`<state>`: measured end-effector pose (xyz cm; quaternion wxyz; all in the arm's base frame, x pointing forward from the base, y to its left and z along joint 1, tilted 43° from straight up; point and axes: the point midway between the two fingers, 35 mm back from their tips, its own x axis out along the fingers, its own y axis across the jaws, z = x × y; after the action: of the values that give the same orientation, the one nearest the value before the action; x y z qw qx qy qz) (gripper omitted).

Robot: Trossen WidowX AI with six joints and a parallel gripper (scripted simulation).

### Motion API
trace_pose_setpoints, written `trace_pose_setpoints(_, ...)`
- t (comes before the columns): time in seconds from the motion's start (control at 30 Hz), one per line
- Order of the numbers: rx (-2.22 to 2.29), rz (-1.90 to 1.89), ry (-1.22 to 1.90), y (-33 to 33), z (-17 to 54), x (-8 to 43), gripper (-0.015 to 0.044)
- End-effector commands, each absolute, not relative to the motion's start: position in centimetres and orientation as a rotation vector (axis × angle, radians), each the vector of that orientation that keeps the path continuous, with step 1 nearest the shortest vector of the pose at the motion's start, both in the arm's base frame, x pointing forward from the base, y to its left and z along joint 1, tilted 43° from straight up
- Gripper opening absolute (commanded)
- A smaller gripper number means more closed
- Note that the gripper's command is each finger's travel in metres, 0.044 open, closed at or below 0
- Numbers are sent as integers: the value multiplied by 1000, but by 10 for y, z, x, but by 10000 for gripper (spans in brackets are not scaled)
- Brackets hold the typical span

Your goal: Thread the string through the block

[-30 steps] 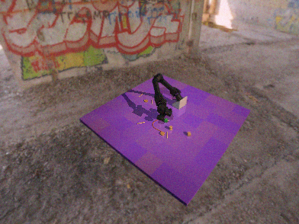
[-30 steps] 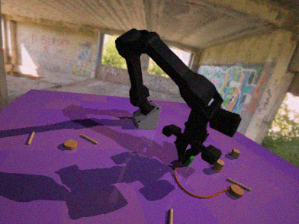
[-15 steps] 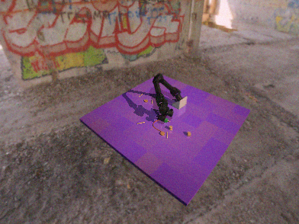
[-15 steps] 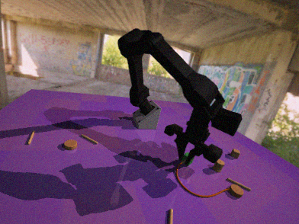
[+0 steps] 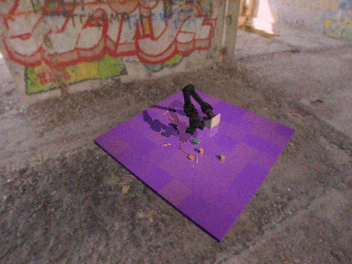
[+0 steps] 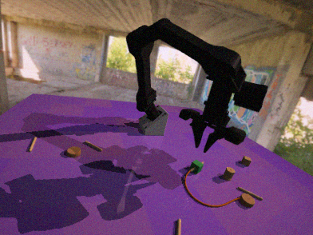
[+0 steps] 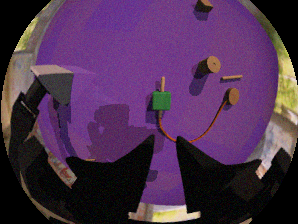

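The green block [image 5: 195, 142] [image 6: 196, 166] [image 7: 161, 100] sits on the purple table. The wooden stick [image 7: 163, 83] is in its hole, with one end showing beyond the far side in the wrist view. A short brownish stub shows at the near side, where the orange string [image 5: 181, 145] [image 6: 186, 185] [image 7: 217, 118] begins. The string curves over the table to the round wooden button [image 5: 191, 157] [image 6: 247, 201] [image 7: 233, 96]. My gripper [image 6: 201, 150] [image 7: 165, 139] is partly open and empty, above the table and clear of the block. The stick's middle is hidden inside the block.
A loose stick [image 6: 250, 193] [image 7: 231, 77] lies beside the button. A wooden cylinder [image 6: 228, 173] [image 7: 213, 64] and a smaller wooden piece [image 6: 246, 161] [image 7: 204, 5] stand nearby. Another round piece [image 6: 73, 152] and several loose sticks lie farther off. The grey base mount [image 6: 160, 125] stands behind.
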<state>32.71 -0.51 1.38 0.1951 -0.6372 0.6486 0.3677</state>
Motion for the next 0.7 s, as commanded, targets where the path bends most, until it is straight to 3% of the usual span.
trace_pose_setpoints(0.0,-1671,833,1848,-2,10,326,121)
trace_pose_setpoints(0.3,-1097,7,1821,8,0,323,121)
trace_pose_setpoints(0.67,-351,-816,1506,21,-11,318,121)
